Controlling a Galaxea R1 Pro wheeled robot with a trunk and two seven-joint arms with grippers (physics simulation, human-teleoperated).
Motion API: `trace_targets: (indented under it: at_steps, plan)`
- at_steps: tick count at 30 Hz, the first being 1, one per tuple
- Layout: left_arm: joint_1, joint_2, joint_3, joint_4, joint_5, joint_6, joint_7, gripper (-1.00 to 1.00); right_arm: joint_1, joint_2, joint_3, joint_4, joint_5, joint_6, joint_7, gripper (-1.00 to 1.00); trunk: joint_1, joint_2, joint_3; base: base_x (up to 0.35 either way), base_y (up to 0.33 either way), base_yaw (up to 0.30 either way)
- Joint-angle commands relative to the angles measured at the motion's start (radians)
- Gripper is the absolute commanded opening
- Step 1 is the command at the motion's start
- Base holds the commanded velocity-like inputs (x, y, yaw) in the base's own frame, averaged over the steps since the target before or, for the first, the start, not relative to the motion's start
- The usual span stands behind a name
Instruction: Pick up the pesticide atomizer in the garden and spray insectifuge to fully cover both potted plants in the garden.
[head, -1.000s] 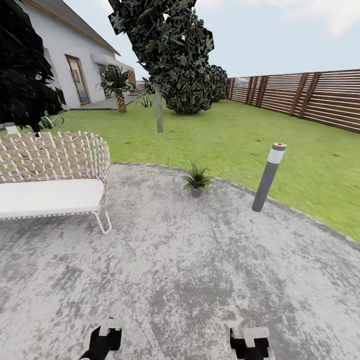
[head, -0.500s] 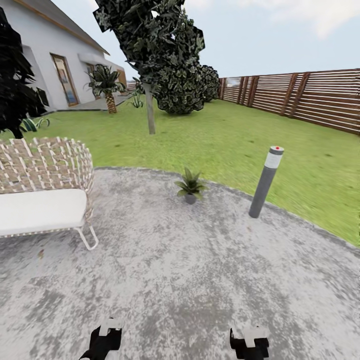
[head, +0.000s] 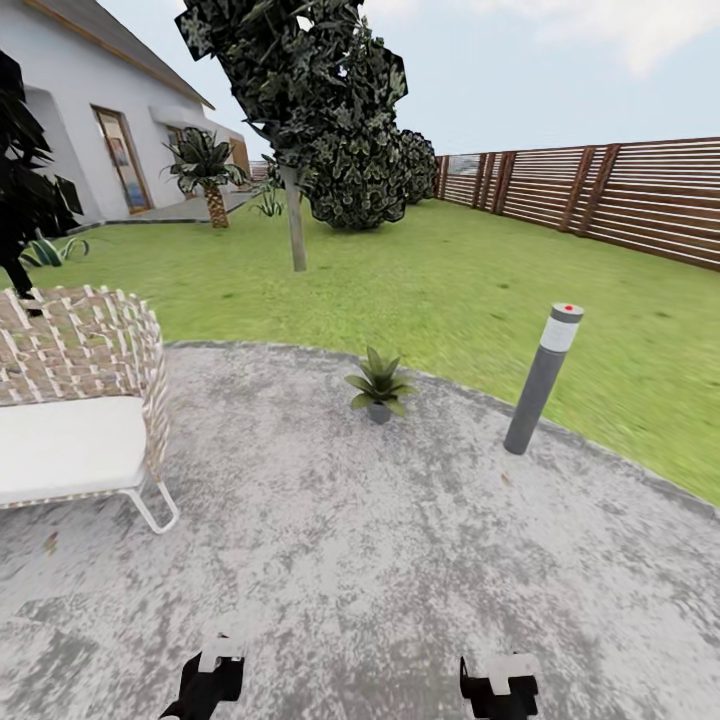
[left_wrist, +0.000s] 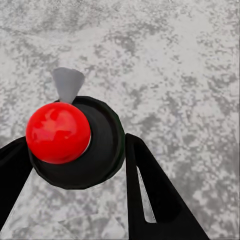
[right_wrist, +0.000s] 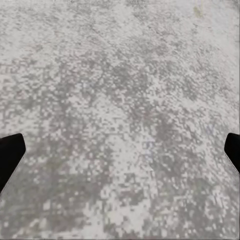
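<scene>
Much as a second ago, the head view still puts a potted plant (head: 379, 383) ahead. What looks like the pesticide atomizer (left_wrist: 75, 145), seen end-on, sits clamped between the left fingers (left_wrist: 155, 195). It is probably light, rigid and slick, best held mid-body. The right fingers (right_wrist: 10, 155) are spread empty over the patio (head: 400, 560).

You get bright, even daylight with hardly any shadows; the fence (head: 620, 195) bends at the edge, and the patio (head: 400, 540) looks grainy.

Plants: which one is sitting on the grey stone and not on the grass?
The small potted plant with pointed leaves, near the patio's far edge. The palm and the trees stand back on the lawn.
</scene>
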Motion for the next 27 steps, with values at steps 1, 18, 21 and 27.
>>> trace_targets:
  at_steps: [1, 18, 21, 27]
  plan:
    - [-0.001, 0.000, 0.009, 0.001, -0.005, -0.003, -0.007, -1.00, -0.001, 0.000, -0.008, 0.001, 0.011, -0.002, -0.004, 1.00, 0.000, 0.000, -0.001, 0.340, 0.000, 0.000]
    - [-0.001, 0.000, 0.010, 0.000, -0.006, -0.003, -0.008, -1.00, -0.001, 0.000, -0.008, 0.001, 0.011, -0.002, -0.004, 1.00, 0.000, 0.000, -0.001, 0.340, 0.000, 0.000]
    - [-0.001, 0.000, 0.010, 0.000, -0.005, -0.003, -0.008, -1.00, -0.001, 0.000, -0.008, 0.001, 0.011, -0.002, -0.004, 1.00, 0.000, 0.000, -0.001, 0.340, 0.000, 0.000]
    - [-0.001, 0.001, 0.010, -0.002, -0.006, -0.003, -0.009, -1.00, -0.001, 0.000, -0.008, 0.001, 0.011, -0.002, -0.004, 1.00, 0.000, 0.000, -0.001, 0.340, 0.000, 0.000]
